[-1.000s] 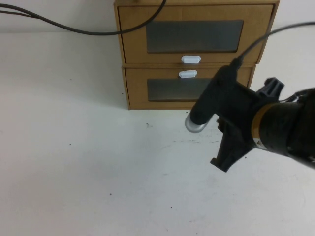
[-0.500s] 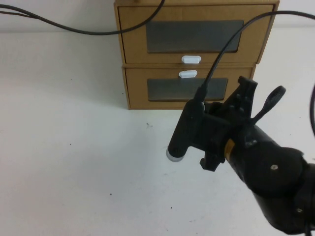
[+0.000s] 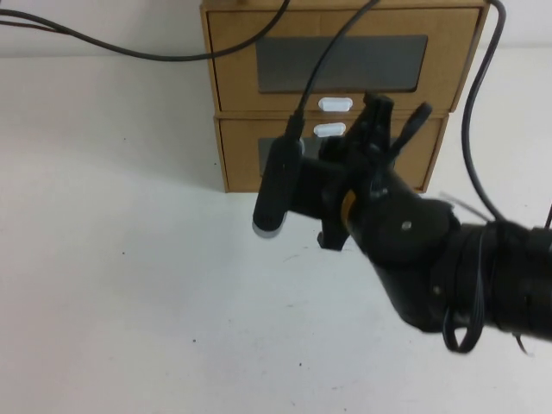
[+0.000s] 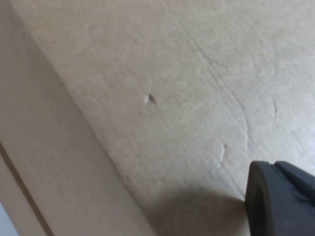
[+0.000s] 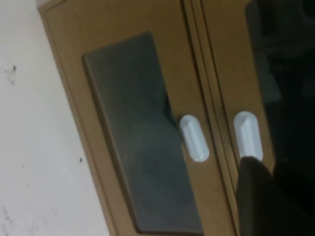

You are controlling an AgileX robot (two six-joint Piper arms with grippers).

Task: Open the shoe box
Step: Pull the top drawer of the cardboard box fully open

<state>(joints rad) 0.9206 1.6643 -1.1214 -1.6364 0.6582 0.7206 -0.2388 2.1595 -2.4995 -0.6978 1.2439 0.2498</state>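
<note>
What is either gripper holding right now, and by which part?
Nothing visibly. The right gripper hovers before the lower shoe box, beside its white handle, not gripping it. The left gripper is close against cardboard; whether it holds anything cannot be told.

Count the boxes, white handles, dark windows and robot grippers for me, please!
Boxes: 2, upper box stacked on lower box.
White handles: 2, upper handle, lower handle.
Dark windows: 2, upper window, lower window.
Grippers: 2, right gripper near the lower handle, left gripper close against cardboard.
Total: 8.
</note>
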